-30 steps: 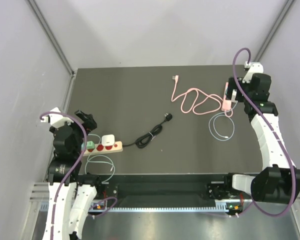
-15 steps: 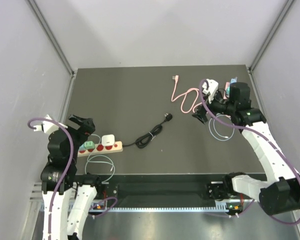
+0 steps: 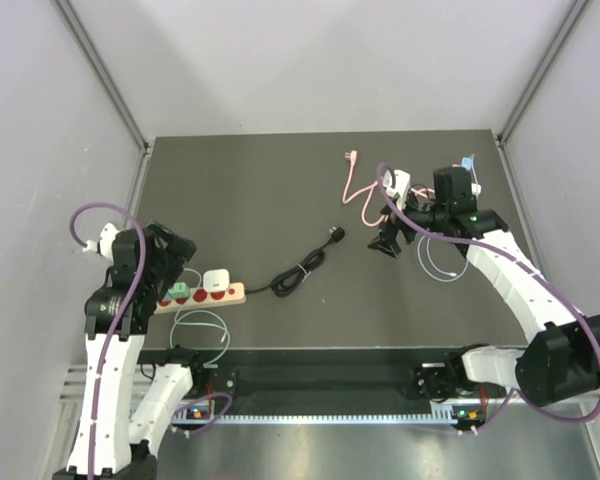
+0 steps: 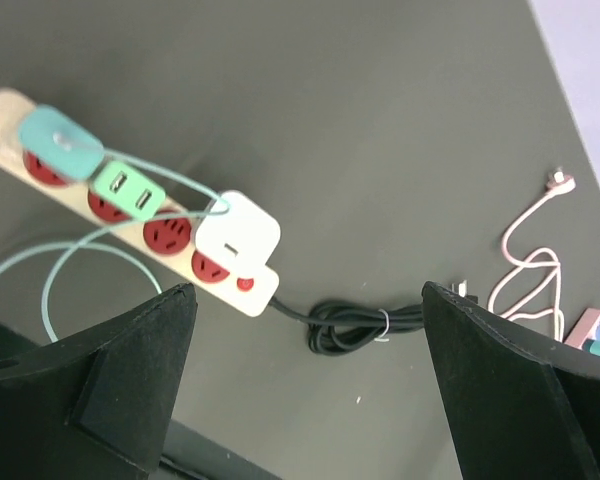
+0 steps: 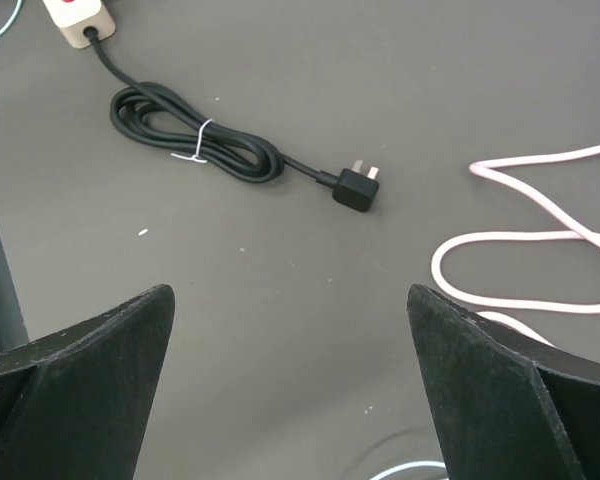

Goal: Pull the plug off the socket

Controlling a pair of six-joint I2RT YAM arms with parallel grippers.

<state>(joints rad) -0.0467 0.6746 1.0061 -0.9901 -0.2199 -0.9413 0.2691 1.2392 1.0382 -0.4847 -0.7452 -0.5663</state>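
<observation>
Since both arms are up off the dark grey worktop (image 3: 260, 190), nothing's actually being gripped right now. Far left of the overhead shot, the left pincer (image 3: 170, 247) hangs wide open and empty, just up-left of the cream power strip (image 3: 202, 294) with its red sockets. That strip lies at the lower left of the frame, near the front edge. In the left wrist view it carries, left to right, a teal oval plug (image 4: 60, 140), a green USB adapter (image 4: 128, 192) and the white square plug (image 4: 238, 233), which is fully seated near the strip's cord end. A pale teal cable (image 3: 205, 325) loops just below the strip.

Moving right, a black cord (image 3: 298, 272) leaves the strip in a tied bundle and ends in a loose black plug head (image 3: 335, 235) lying flat mid-frame. Up and right of that is a squiggly pink cable (image 3: 365, 200). The right pincer (image 3: 388, 240) hovers by its lower loops, spread wide, holding nothing. Just right of it sits a thin white cable loop (image 3: 442, 262).
</observation>
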